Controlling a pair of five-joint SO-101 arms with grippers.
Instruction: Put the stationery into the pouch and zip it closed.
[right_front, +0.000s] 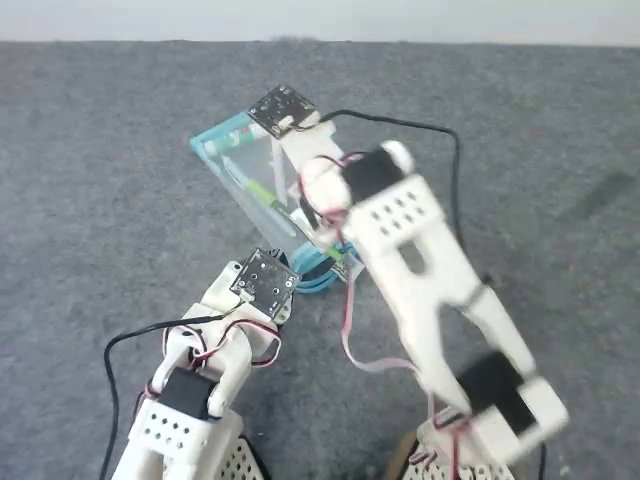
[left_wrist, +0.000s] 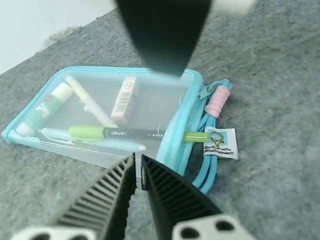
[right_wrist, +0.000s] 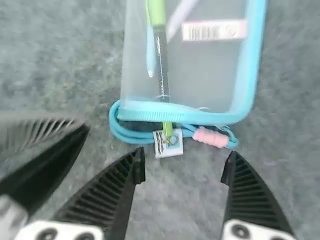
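Note:
The clear pouch (right_front: 245, 165) with teal trim lies flat on the grey mat. Inside it are a green-grip pen (left_wrist: 100, 132), a white pen (left_wrist: 90, 102), an eraser (left_wrist: 125, 97) and a glue stick (left_wrist: 47, 112). The pen's green end (left_wrist: 195, 136) pokes out past the zipper edge, by a white tag (left_wrist: 220, 142) and the pink pull (left_wrist: 217, 100). My left gripper (left_wrist: 138, 161) is shut and holds nothing, just short of the pouch's long side. My right gripper (right_wrist: 182, 162) hangs open above the tag (right_wrist: 168, 142) and pink pull (right_wrist: 210, 137), touching neither.
A teal strap loop (right_front: 315, 275) curls on the mat at the pouch's zipper end. The left gripper's dark finger (right_wrist: 45, 150) sits close beside the right one. Black cables (right_front: 440, 135) trail across the mat behind the right arm.

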